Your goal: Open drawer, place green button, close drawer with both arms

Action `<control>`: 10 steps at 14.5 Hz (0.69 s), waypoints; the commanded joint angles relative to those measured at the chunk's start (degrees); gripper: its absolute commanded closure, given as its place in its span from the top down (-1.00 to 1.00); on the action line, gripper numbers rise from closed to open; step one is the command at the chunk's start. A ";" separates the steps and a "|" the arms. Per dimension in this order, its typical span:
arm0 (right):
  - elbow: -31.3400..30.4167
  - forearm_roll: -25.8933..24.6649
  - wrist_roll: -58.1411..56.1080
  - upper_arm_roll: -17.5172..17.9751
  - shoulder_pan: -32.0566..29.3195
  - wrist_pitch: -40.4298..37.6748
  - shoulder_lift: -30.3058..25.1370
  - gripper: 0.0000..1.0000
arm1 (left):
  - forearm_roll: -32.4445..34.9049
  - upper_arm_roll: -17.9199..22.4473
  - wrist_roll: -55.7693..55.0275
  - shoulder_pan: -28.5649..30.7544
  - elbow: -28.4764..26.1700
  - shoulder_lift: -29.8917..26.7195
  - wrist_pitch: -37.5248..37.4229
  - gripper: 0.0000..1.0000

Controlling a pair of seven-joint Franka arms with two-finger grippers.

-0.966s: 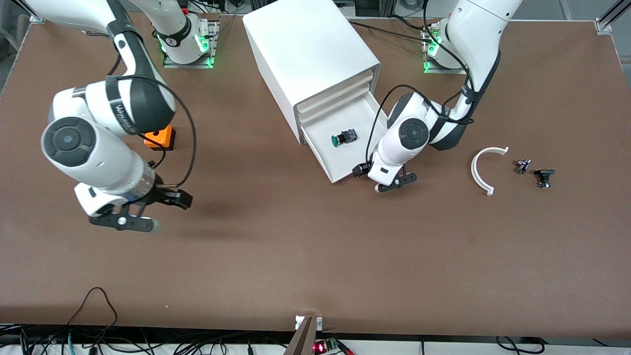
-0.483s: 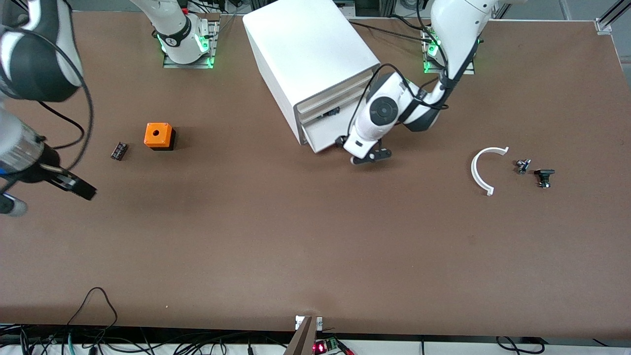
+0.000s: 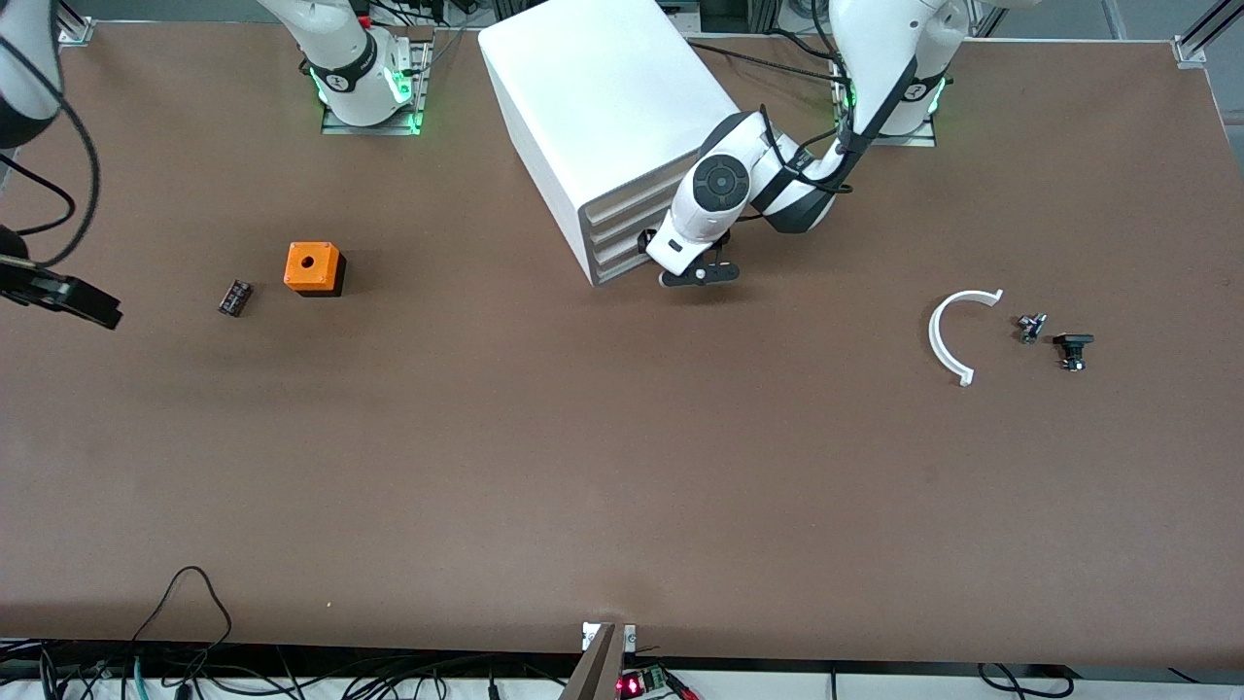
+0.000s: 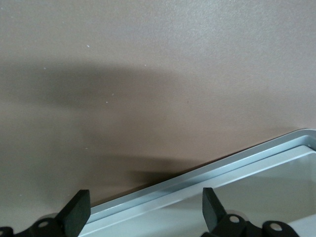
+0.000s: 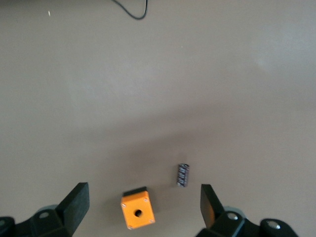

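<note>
The drawer (image 3: 622,262), bottommost of the white cabinet (image 3: 603,97), stands pushed in, flush with the three above it. The button is hidden. My left gripper (image 3: 697,276) is open and empty, low at the drawer's front, at its corner toward the left arm's end. In the left wrist view the open gripper (image 4: 145,217) straddles the drawer's pale front lip (image 4: 197,178). My right gripper (image 3: 68,297) is up in the air at the right arm's end of the table. In the right wrist view it (image 5: 143,197) is open and empty.
An orange cube with a round hole (image 3: 313,267) and a small black part (image 3: 234,297) lie toward the right arm's end; both show in the right wrist view, cube (image 5: 138,213) and part (image 5: 183,175). A white arc piece (image 3: 948,335) and two small dark parts (image 3: 1030,327) (image 3: 1072,348) lie toward the left arm's end.
My left gripper has pushed the drawer from wide open to shut, and the button went out of sight inside. My right arm has risen and swung away toward its end of the table.
</note>
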 commanded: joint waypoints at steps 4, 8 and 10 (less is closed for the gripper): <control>-8.54 1.53 -7.07 -0.75 -0.32 1.88 -6.66 1.00 | 1.46 -0.08 -0.25 5.12 -2.09 -9.31 -2.25 1.00; -20.58 1.79 -6.90 -1.10 -0.32 8.21 -15.63 1.00 | 1.55 3.16 2.89 14.35 1.77 -15.91 -3.03 1.00; -21.66 1.97 -6.38 -1.63 -0.32 8.21 -16.35 1.00 | 1.55 4.66 12.09 18.04 3.09 -19.95 -7.76 1.00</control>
